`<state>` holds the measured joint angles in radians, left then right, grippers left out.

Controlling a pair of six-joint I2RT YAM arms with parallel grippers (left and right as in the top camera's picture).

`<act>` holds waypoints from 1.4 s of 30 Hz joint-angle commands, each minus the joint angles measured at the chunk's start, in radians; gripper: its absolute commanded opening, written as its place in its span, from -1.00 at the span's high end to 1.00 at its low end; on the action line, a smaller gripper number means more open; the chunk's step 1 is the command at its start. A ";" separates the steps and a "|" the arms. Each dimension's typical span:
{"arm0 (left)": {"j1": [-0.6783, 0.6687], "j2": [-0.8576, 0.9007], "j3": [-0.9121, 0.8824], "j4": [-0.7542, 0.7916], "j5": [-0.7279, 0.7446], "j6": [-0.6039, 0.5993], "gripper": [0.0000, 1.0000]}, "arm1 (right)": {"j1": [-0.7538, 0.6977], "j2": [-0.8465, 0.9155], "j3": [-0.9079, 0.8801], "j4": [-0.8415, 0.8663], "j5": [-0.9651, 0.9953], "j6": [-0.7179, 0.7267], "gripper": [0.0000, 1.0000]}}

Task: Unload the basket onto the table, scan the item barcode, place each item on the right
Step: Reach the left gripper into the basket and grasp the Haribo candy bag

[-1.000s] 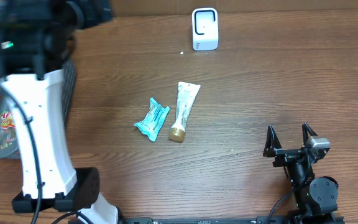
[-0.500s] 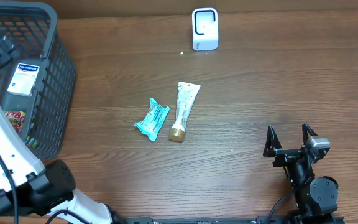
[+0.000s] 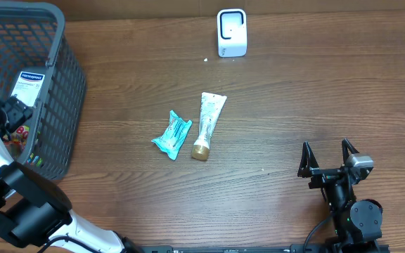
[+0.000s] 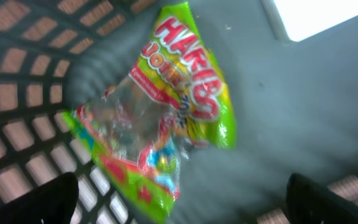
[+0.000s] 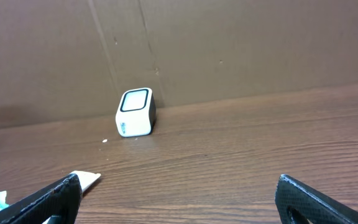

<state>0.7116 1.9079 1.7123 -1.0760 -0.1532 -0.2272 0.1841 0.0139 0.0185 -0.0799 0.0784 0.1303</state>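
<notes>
A brown wooden desk (image 3: 294, 91) fills the view, with a cardboard wall (image 5: 229, 43) behind it. At the far left stands a grey mesh basket (image 3: 55, 84) holding a white box (image 3: 27, 86) with a printed label and, lower down, a bright green and red candy bag (image 4: 166, 112).

The left end effector (image 4: 182, 202) hangs inside the basket right above that bag, its fingers spread wide and holding nothing. The candy bag looks like the item to be scanned, and it lies flat on the basket floor, not yet gripped.

Near the middle of the desk lie a teal packet (image 3: 171, 135) and a tube (image 3: 208, 125), just beside each other. The small white scanner (image 3: 231, 32) stands upright at the back edge, well apart from the basket. At the lower right the right end effector (image 3: 325, 147) rests spread open and empty, facing the scanner.

The likely trouble is the pickup. The bag is thin, glossy and crinkly, so the fingers could slide off it, pinch only a corner or catch in the mesh. A loose hold might let it drop on the long carry to the scanner. No barcode shows on the upper face, so the bag may also reach the scanner wrong side out or folded over its code.
</notes>
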 commanded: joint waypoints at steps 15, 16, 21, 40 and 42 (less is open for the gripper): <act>0.012 -0.004 -0.383 0.409 -0.069 0.183 -1.00 | 0.004 -0.009 -0.010 0.004 0.007 -0.004 -1.00; 0.012 -0.004 -0.383 0.427 -0.079 0.183 -1.00 | 0.004 -0.009 -0.010 0.004 0.007 -0.004 -1.00; 0.001 -0.004 -0.325 0.439 -0.084 0.257 -1.00 | 0.004 -0.009 -0.010 0.004 0.007 -0.004 -1.00; 0.029 0.108 -0.336 0.425 -0.120 0.284 -0.15 | 0.004 -0.009 -0.010 0.004 0.007 -0.004 -1.00; 0.027 0.110 -0.336 0.422 -0.119 0.283 0.54 | 0.004 -0.009 -0.010 0.004 0.007 -0.004 -1.00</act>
<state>0.7330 1.9713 1.3766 -0.6392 -0.2714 0.0502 0.1841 0.0139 0.0185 -0.0803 0.0784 0.1295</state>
